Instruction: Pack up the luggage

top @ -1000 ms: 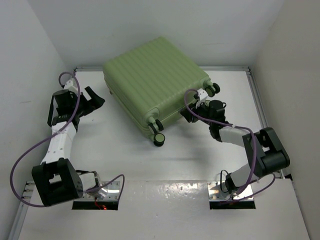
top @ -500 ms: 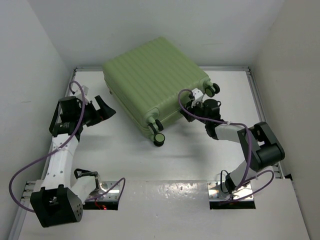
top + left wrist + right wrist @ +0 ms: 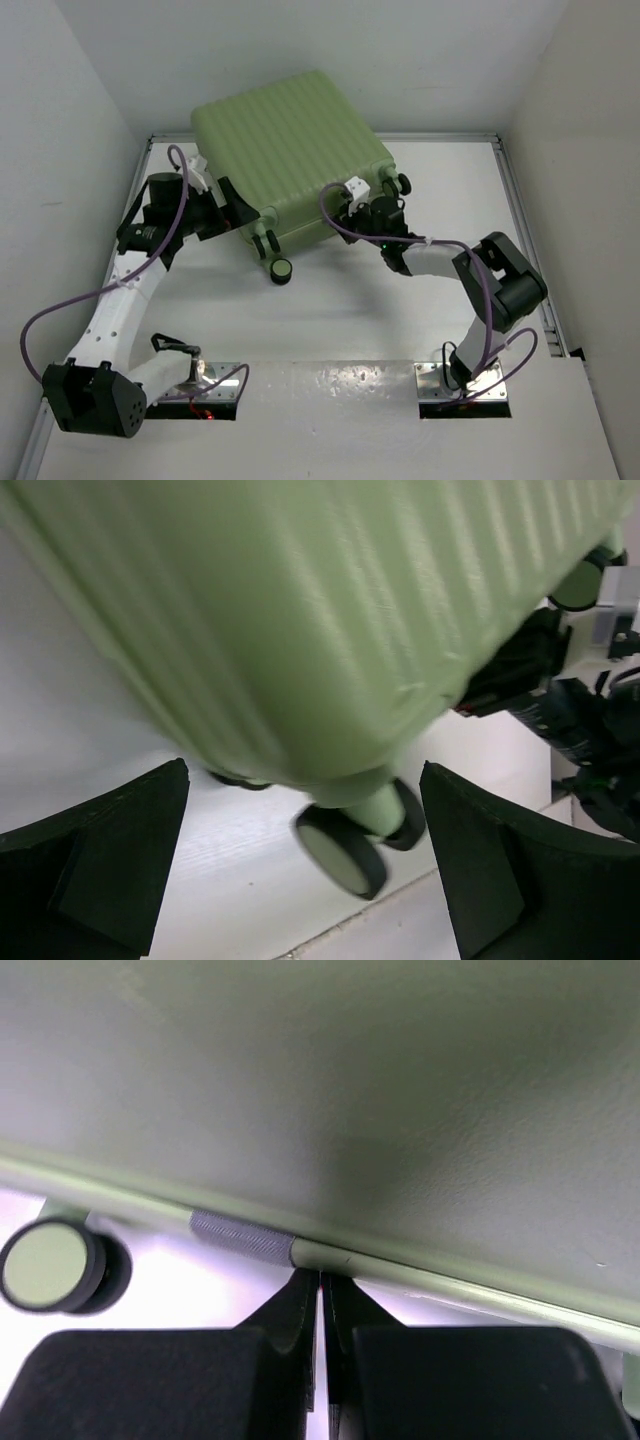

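Note:
The luggage [image 3: 285, 150] is a closed light-green ribbed suitcase lying flat at the back of the table, black wheels [image 3: 283, 268] toward me. My left gripper [image 3: 240, 205] is open at its near-left corner. In the left wrist view the shell [image 3: 330, 610] and one wheel [image 3: 345, 850] sit ahead of the spread fingers [image 3: 110, 870]. My right gripper [image 3: 352, 208] is shut, its tips against the near-right side. In the right wrist view the closed gripper [image 3: 320, 1282] touches the rim [image 3: 450, 1285] beside a grey ribbed piece [image 3: 242, 1237], with nothing between the fingers.
White walls close in the table on the left, back and right. A raised rail [image 3: 520, 210] runs along the right edge. Another wheel [image 3: 400, 183] sticks out just right of my right gripper. Both arm bases [image 3: 200, 385] sit at the near edge.
My right gripper has shut and moved left against the suitcase, which has slid and turned to the left. My left arm has swung in to the suitcase's near-left corner, still open.

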Controlling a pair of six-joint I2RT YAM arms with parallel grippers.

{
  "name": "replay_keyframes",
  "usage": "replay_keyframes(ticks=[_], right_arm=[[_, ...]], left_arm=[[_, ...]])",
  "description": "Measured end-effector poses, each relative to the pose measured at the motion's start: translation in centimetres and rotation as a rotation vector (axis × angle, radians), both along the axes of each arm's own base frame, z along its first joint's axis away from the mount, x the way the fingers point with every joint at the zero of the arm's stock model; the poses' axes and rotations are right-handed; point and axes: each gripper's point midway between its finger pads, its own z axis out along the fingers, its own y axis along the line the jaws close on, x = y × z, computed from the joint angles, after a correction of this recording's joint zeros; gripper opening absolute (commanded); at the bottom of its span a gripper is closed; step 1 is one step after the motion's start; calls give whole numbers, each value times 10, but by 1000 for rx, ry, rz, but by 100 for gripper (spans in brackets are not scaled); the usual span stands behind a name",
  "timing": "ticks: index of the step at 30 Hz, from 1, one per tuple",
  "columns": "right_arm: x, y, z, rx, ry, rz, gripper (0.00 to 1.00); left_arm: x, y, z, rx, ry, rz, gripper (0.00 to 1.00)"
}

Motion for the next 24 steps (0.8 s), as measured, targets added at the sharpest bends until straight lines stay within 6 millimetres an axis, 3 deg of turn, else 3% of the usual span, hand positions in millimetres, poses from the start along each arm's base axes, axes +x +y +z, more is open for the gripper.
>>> replay_keyframes(ticks=[3,12,17,19,20,22,24], right_arm=[[-5,8,0,-5,-7,8,0],[-3,9,0,-27,-34,-53,0],[-3,6,0,-28,-48,-94,1],[-4,7,0,-16,-51,-101,13],[-5,6,0,-8,-53,-104,25],[-7,8,1,11,-54,-94,34],[-10,11,2,24,-57,-81,36]], left_arm=[[-2,-14,2,-19,22,-27,100],[-8,-40,-37,-7,199,-56,100],[-9,-47,-41,50,234,-52,100],[-9,-48,-43,68,245,-48,100],[-8,-49,-43,76,250,-49,100],[-8,-49,-45,87,259,-48,100],[-8,-50,-46,93,265,-47,100]])
